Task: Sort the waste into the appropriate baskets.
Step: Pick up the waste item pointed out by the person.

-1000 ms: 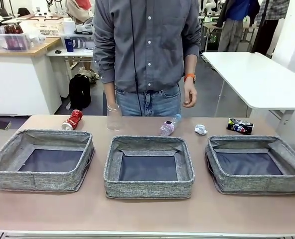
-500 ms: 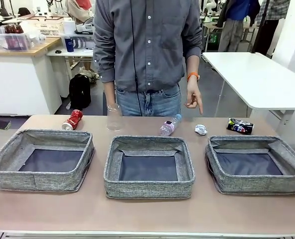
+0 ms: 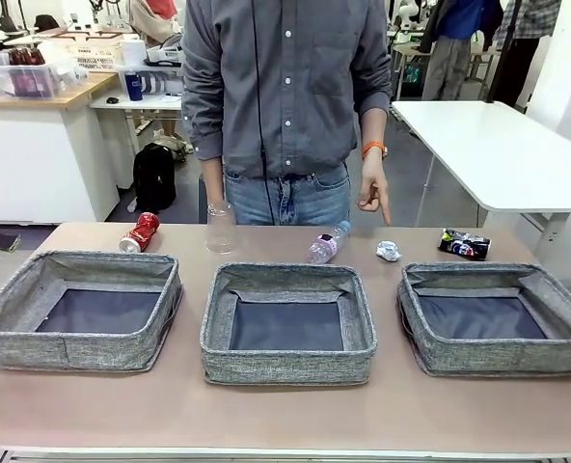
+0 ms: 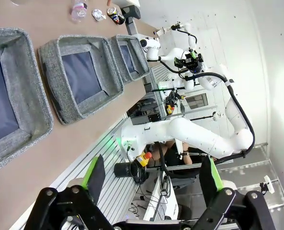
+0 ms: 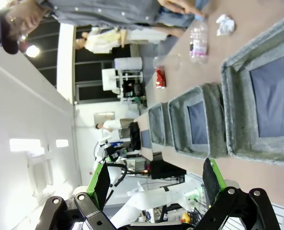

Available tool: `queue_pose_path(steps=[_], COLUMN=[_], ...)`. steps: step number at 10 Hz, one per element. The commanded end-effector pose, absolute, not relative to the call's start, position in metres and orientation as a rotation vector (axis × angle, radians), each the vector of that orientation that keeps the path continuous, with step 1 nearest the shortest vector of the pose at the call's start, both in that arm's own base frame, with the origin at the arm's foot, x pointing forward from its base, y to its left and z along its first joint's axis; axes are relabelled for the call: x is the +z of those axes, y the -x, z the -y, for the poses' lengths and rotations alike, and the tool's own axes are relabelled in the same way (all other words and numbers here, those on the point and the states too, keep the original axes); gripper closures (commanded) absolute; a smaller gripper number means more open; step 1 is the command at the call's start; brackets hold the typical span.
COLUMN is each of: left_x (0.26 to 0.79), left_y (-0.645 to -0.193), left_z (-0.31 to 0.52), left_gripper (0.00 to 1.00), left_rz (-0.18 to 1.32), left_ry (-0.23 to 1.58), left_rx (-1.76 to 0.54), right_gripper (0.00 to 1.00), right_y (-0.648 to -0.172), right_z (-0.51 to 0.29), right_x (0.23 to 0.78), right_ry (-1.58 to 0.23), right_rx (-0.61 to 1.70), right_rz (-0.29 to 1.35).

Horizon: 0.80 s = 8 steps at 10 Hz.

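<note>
Three grey woven baskets stand in a row: left (image 3: 68, 349), middle (image 3: 285, 365), right (image 3: 503, 357), each showing a bare dark base. Behind them along the far edge lies the waste: a crushed red can (image 3: 141, 232), a clear cup (image 3: 221, 228), a bottle (image 3: 327, 243) on its side, a white paper ball (image 3: 389, 251) and a dark can (image 3: 464, 244). My left gripper (image 4: 151, 175) is open in the air off the table's near edge. My right gripper (image 5: 156, 184) is open too, with the nearest basket (image 5: 238, 100) beyond it. Neither holds anything.
A person in a grey shirt stands at the far side; one hand (image 3: 374, 196) hangs with a finger pointing down above the paper ball. A strip of bare table (image 3: 285, 415) runs in front of the baskets. A white table (image 3: 498, 154) stands at the back right.
The person's hand has stretched out a finger that points down toward the table. The waste, the baskets and both grippers have not moved.
</note>
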<state>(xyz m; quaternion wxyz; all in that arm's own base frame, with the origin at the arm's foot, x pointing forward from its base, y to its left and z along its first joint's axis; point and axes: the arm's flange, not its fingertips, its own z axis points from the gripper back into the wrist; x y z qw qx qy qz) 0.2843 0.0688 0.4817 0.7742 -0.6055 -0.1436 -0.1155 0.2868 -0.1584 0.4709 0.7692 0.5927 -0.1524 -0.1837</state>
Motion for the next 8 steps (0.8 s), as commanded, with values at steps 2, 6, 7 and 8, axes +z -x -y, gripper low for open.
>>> queue_pose_path(steps=[2,6,7,8], left_x=[0.484,0.484,0.484,0.484], left_y=[-0.283,-0.283,-0.283,-0.283], left_z=[-0.071,-0.071,-0.071,-0.071], left_gripper=[0.00,0.00,0.00,0.00], left_rz=[0.327,0.327,0.327,0.327], left_ry=[1.331,1.331,1.331,1.331], left_rx=[-0.263,-0.263,-0.263,-0.263], right_gripper=[0.00,0.00,0.00,0.00], right_y=[-0.289,-0.344,-0.365,-0.387], right_z=[0.158,0.081,0.054,0.029], right_x=[0.475,0.482,0.481,0.473], right_ry=[-1.306,-0.925,-0.856,-0.735], right_rx=[-0.409,-0.280,-0.210,-0.221], right_rz=[0.330,0.359,0.335,0.303])
